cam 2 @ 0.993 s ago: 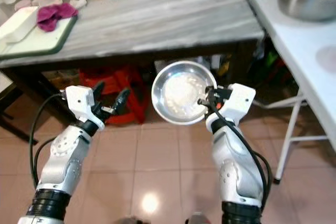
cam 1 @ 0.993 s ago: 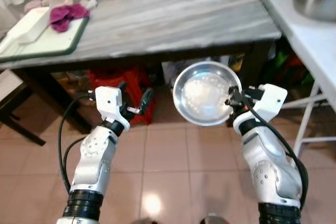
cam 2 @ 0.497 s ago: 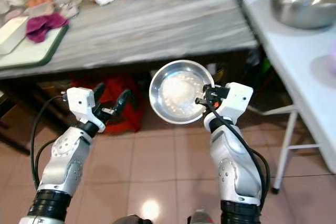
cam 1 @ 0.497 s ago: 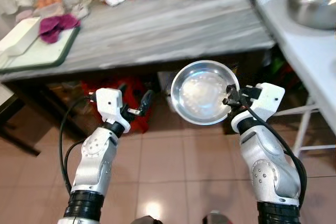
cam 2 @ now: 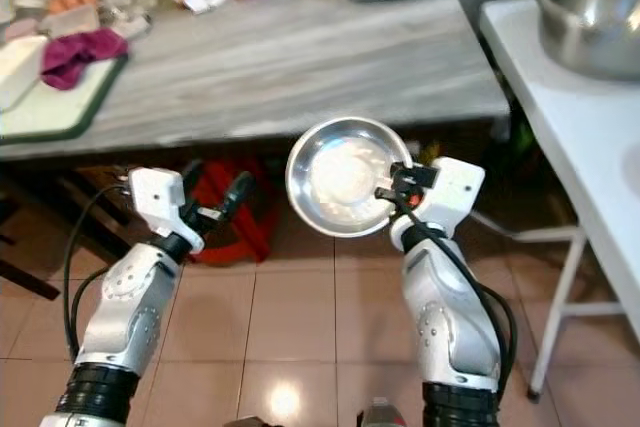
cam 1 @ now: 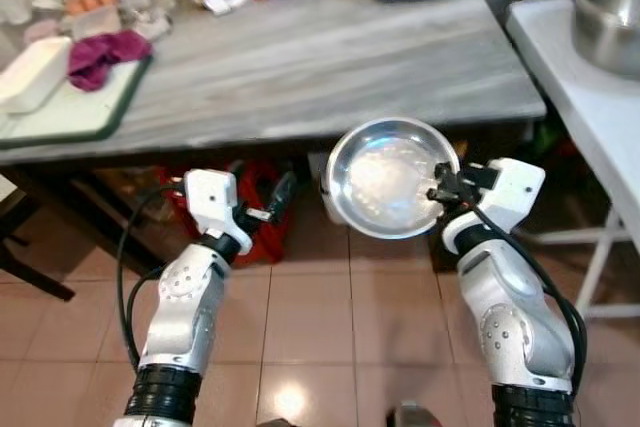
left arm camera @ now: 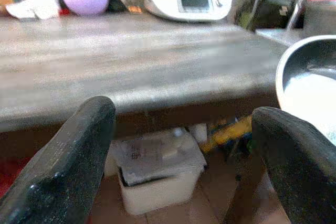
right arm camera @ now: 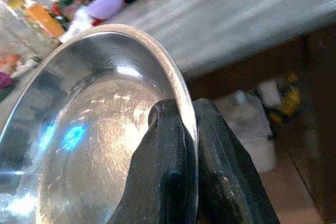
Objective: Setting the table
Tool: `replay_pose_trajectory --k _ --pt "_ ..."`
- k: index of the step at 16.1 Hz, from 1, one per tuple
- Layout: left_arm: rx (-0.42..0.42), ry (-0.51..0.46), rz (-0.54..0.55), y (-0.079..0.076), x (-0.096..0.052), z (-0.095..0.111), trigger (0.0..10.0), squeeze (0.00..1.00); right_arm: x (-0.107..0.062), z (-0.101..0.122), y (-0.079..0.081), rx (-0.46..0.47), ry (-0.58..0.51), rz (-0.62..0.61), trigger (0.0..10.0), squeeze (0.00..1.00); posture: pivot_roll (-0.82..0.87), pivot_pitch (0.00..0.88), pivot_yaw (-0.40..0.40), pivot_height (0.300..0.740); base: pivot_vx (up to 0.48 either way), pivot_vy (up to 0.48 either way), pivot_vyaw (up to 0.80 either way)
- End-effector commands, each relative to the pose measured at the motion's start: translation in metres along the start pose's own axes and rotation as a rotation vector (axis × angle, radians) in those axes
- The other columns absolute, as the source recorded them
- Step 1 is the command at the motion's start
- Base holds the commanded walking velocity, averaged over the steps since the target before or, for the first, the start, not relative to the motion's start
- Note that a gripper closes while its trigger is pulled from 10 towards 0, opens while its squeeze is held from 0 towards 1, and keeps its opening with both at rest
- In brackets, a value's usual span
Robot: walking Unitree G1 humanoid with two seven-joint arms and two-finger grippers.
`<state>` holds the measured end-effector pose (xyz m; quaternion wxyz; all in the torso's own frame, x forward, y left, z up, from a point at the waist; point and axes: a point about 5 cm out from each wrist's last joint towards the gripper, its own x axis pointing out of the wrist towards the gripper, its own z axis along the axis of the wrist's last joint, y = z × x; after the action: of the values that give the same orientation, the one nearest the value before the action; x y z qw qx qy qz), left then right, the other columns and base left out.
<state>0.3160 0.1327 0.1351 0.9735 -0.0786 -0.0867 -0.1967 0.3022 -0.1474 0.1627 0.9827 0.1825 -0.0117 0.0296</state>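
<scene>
My right gripper (cam 1: 437,194) pinches steel bowl (cam 1: 388,177) rim; my left gripper (cam 1: 262,202) spread, empty. Table (cam 1: 300,57) looms closer than second ago: placement near.

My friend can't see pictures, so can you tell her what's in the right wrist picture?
Two black fingers of the robot's right hand pinch the rim of a shiny metal bowl, one finger inside and one outside. Behind it runs a grey wooden table, blurry, with a purple bowl and bottles at its far end.
</scene>
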Motion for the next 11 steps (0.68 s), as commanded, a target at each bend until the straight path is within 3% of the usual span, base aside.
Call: replay_pose_trajectory --k 1,11 --pt "0.021 0.006 0.040 0.0134 -0.0074 0.0006 10.0 0.00 0.0014 -0.0012 0.0138 0.021 -0.002 0.042 10.0 0.00 -0.12 0.153 0.119 0.740 0.330 0.000 0.00" --pt "0.015 0.009 0.026 0.0096 -0.0069 -0.0008 10.0 0.00 0.0015 0.0025 0.0112 0.017 -0.033 0.015 10.0 0.00 -0.13 0.156 0.124 0.740 0.327 0.000 0.00"
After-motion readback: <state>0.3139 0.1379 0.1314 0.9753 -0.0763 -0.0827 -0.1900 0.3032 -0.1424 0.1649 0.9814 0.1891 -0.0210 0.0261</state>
